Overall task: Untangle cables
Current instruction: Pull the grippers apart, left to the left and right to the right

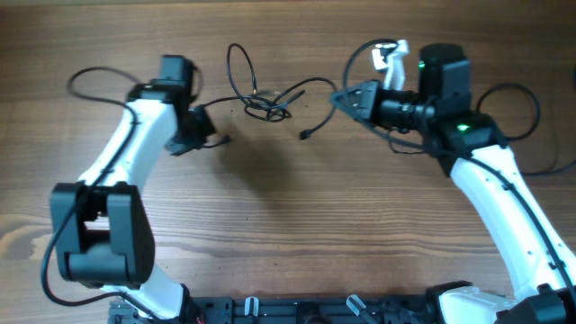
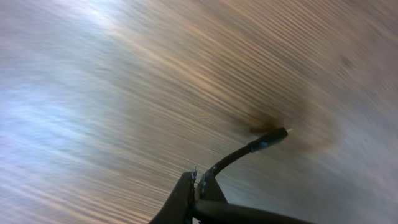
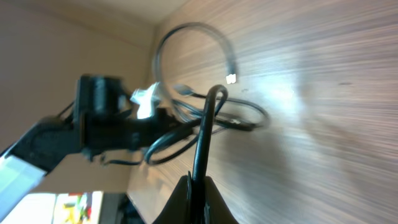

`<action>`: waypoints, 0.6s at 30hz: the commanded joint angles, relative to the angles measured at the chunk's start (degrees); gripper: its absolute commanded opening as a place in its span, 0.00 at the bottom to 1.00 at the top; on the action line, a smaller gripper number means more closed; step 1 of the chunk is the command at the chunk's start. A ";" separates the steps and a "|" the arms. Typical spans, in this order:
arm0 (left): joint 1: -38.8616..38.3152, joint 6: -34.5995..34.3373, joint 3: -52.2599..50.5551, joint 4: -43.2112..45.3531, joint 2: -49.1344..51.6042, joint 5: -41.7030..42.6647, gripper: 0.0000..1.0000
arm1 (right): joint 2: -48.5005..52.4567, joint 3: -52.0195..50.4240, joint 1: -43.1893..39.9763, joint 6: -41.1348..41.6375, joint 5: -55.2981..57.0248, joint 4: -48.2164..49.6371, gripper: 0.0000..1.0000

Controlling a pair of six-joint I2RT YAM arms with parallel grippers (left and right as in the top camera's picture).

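The left gripper (image 2: pixel 194 182) was pinched tight on one of the cables (image 1: pixel 270 104), close to its plug (image 2: pixel 271 137). The knot lay on the table (image 1: pixel 288 225) between the arms. The cables looked thin, light, limp and likely slippery. The right gripper (image 3: pixel 198 182) was clamped on another strand. Recommended hold: beside a plug, where the cord is stiffest.

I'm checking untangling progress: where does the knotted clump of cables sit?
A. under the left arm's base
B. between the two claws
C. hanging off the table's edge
B: the overhead view shows the cables bunched midway between the left claw and the right claw.
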 commanded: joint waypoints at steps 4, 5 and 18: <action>14.93 -5.51 0.35 -1.03 -0.70 -2.21 0.04 | -0.31 1.01 -9.94 -9.73 2.32 -5.07 0.04; 16.24 -5.49 0.35 -1.03 -0.70 -1.88 0.04 | -0.31 1.01 -10.93 -10.27 3.10 -5.44 0.04; 25.99 -8.52 -6.47 4.85 -0.70 -1.42 0.04 | 0.11 1.01 -19.30 -16.37 42.49 -9.68 0.04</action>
